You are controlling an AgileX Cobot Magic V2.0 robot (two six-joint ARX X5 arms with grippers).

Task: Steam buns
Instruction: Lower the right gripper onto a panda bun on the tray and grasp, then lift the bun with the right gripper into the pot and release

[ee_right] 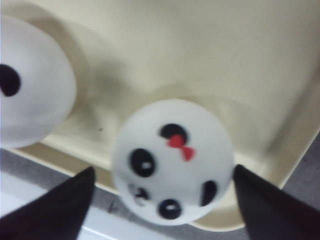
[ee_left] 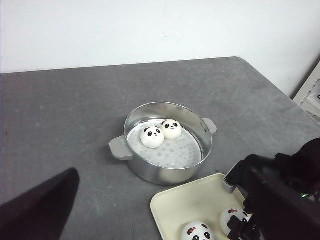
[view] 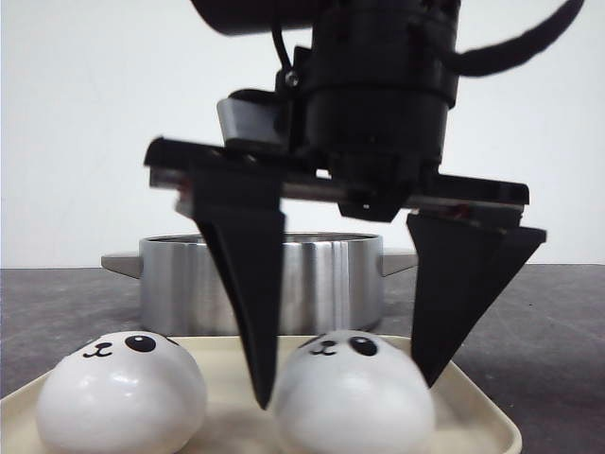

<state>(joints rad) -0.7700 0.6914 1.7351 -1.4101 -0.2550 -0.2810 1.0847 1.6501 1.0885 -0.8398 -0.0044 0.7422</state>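
My right gripper [view: 347, 390] is open and hangs over the cream tray [view: 484, 416]. One finger stands on each side of the right panda bun [view: 354, 421]. In the right wrist view this bun [ee_right: 172, 150], with a red bow, lies between the fingertips [ee_right: 75, 200], with a narrow gap on each side. A second bun [view: 121, 392] sits on the tray's left. Two more buns [ee_left: 152, 136] [ee_left: 171, 128] lie in the steel steamer pot [ee_left: 167, 174]. Both dark fingers [ee_left: 37, 210] of my left gripper show, far out to the sides and holding nothing.
The pot [view: 321, 284] stands just behind the tray on the grey table [ee_left: 65, 115]. The left wrist view shows the tray [ee_left: 190, 205] close to the pot, with the right arm [ee_left: 285, 195] over its far corner. A white wall stands behind.
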